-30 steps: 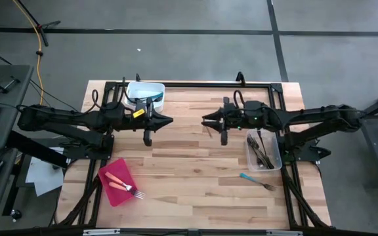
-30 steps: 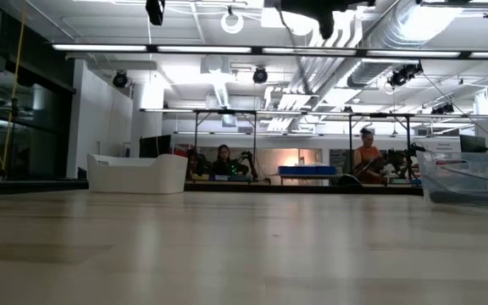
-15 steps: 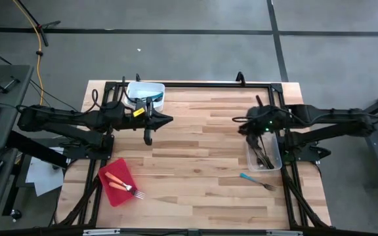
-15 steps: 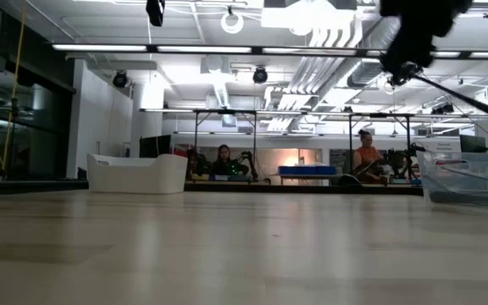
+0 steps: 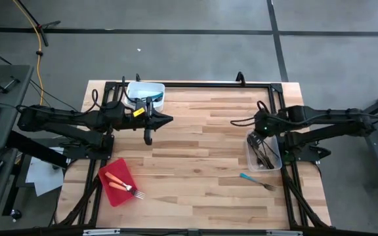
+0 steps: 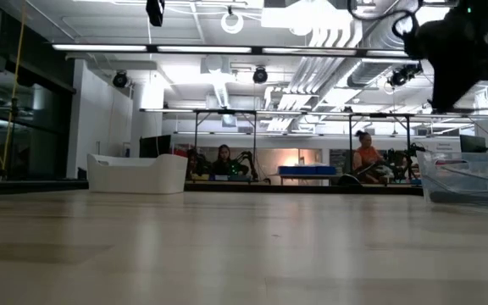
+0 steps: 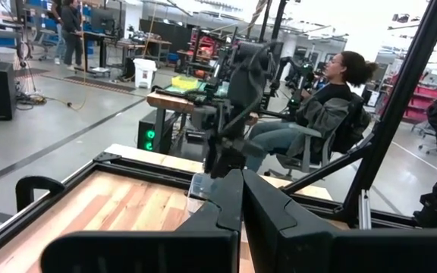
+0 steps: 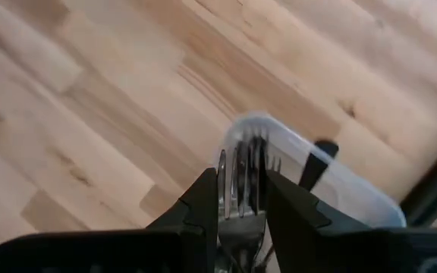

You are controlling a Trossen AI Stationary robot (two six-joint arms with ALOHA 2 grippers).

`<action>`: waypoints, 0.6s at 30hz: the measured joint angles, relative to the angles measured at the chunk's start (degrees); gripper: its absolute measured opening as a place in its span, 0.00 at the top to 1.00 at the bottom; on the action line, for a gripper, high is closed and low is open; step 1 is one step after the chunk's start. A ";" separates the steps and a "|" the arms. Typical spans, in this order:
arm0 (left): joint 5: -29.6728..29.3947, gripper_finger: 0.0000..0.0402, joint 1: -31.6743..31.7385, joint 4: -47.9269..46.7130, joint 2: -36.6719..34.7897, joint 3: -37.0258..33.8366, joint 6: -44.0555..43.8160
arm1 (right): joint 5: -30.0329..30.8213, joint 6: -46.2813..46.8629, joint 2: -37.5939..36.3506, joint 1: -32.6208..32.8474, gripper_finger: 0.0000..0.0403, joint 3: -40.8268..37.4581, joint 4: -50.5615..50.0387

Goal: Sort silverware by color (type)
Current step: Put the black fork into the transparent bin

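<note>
My right gripper points steeply down over the clear tub, shut on a grey metal fork. Dark forks lie in that tub. A teal fork lies flat on the table, nearer than the tub. Orange forks rest on the red tray at the near left. My left gripper is shut on nothing, held level above the table near the white tub. My right gripper has the metal fork pinched between its two fingers, coming at it from above and slanting down. The tines stick out past the fingertips toward the tub. The fingers hide the handle. The fork is being lowered toward the tub.
The white tub holds teal pieces and stands at the far left. Bare wood lies between the two arms and along the near edge. A black frame rail runs around the table. People sit at benches in the room beyond.
My right gripper has swung from the table's middle toward the right edge and now hangs over the clear tub. It has tipped from level to pointing steeply down, rolled about its own line and sunk a little.
</note>
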 joint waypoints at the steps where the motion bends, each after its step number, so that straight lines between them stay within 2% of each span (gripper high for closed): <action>1: 0.00 1.00 0.00 -0.02 0.00 0.00 0.00 | -0.15 1.69 -0.01 0.00 0.81 -1.25 0.18; 8: 0.02 1.00 0.00 0.00 0.00 -0.02 0.00 | -2.35 6.91 0.03 0.00 0.81 -11.70 5.62; 12: 0.02 1.00 0.09 -0.01 0.00 -0.02 0.00 | -3.13 8.60 0.03 0.00 0.81 -15.04 11.46; 18: 0.02 1.00 0.09 0.00 0.00 -0.02 0.00 | -3.43 9.16 0.03 0.00 0.80 -18.54 13.48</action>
